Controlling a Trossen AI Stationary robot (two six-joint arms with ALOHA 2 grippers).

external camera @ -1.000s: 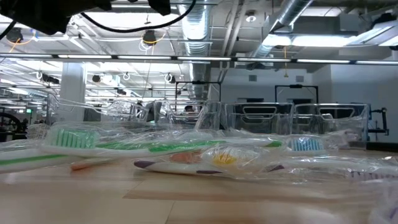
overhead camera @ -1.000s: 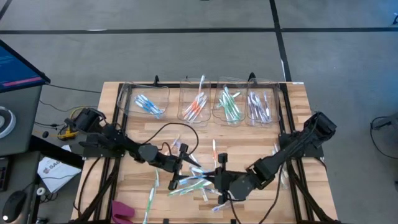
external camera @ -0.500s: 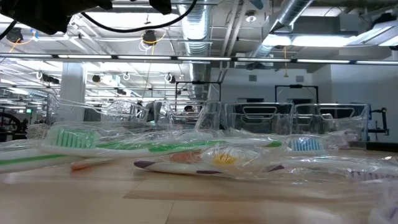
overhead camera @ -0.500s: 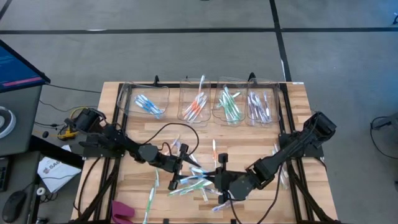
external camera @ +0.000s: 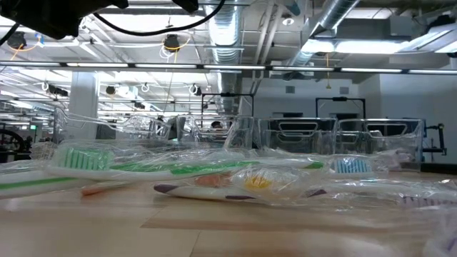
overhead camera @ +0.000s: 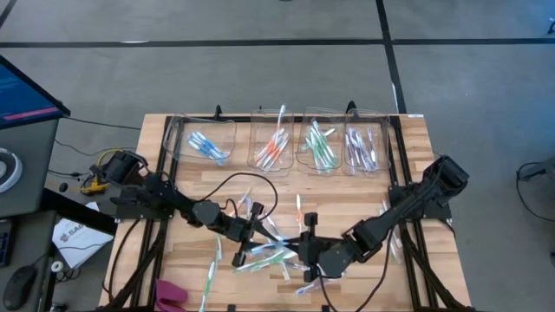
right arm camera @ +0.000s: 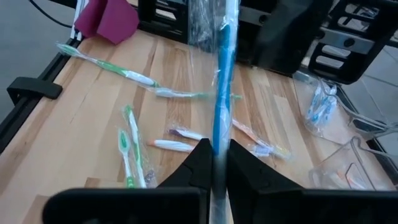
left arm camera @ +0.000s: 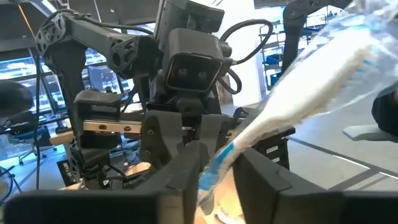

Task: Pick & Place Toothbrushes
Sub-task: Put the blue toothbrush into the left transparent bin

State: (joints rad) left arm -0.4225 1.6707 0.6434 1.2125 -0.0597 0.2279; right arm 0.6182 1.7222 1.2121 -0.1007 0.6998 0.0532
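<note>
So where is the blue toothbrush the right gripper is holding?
The blue toothbrush stands pinched in the right gripper, above the table's front middle in the high view, over the loose toothbrushes.

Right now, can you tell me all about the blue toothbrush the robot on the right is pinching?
The blue toothbrush is long and thin, with a bright blue handle, sealed in a clear crinkly plastic wrapper. The right gripper pinches it near one end, fingers shut on it, so it sticks straight out over the wooden table. Only those fingers touch it.

Matt wooden table (overhead camera: 408,173), glossy clear plastic bins (overhead camera: 205,141)
</note>
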